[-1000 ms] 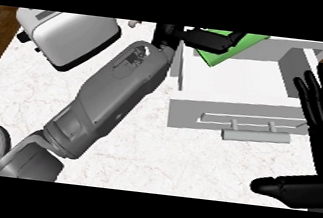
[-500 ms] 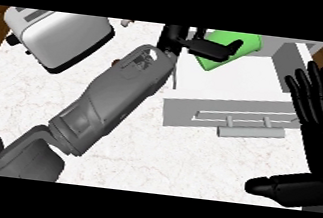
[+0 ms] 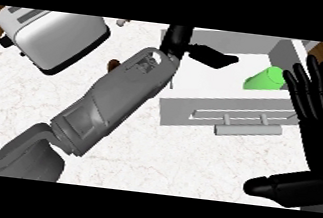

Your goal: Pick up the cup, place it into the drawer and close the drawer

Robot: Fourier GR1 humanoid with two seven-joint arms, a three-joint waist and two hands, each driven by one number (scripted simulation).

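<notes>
The head view looks steeply down on a pale marbled counter. A silver toaster stands at its upper left corner.

The left forearm crosses the counter on a diagonal from the lower left. The left hand is at the back edge of the open drawer. Its fingers are spread wide and hold nothing, with one dark digit reaching right over the drawer's floor.

The green cup sits inside the drawer, close to the right wall. It is clear of the left hand and just left of the right hand's fingertips. It looks slanted, though whether it lies on its side cannot be told.

The drawer is pulled out. Its grey front panel faces the lower edge, and a pale bar handle runs along it.

The right hand shows at the right edge. It is flat and open, with the fingers straight up and the thumb out to the left, and it touches nothing visible.
</notes>
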